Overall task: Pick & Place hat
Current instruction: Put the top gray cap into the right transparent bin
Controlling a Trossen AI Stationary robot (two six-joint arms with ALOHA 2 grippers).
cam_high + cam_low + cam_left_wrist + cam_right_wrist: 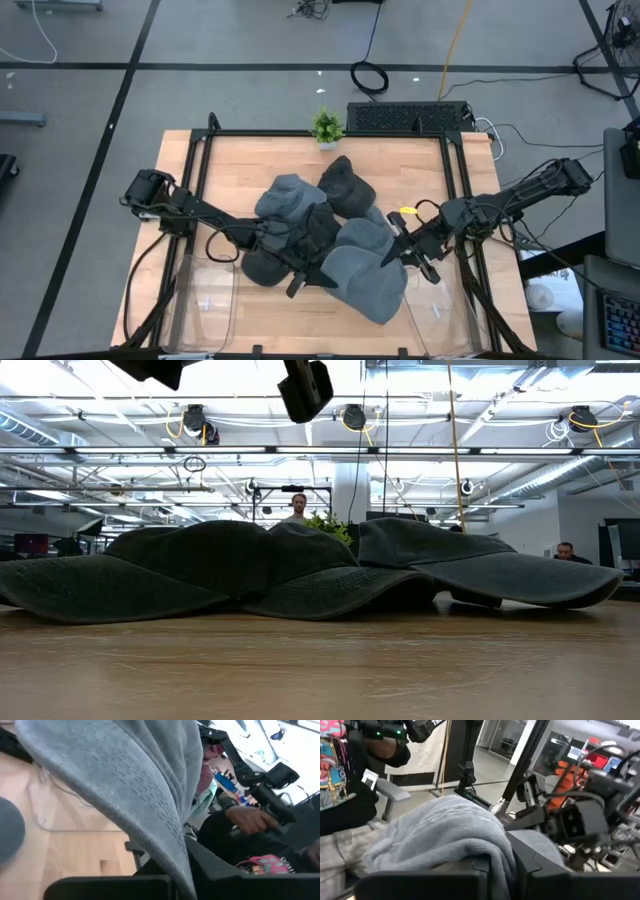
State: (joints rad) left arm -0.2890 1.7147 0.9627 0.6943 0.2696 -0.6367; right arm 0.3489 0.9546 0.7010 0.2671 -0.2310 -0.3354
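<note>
Grey fabric dominates the front of the wooden table (250, 160): a large grey hat (368, 270) lies nearest the front edge, between two clear plastic bins (205, 300). Both grippers grip this hat. The left gripper (312, 272) is clamped on its left edge, and the left wrist view shows the cloth (130, 790) pinched between the dark fingers and draped upward. The right gripper (395, 250) is closed on the hat's right edge, with fabric (445, 835) bunched between its fingers in the right wrist view. Just behind, a pile of hats touches it: a dark one (262, 265) at left, a grey one (290, 195) and a black one (345, 185) farther back. A small green plant (326, 126) stands at the far edge. Beyond the table, a keyboard (408, 116) lies on the floor.
</note>
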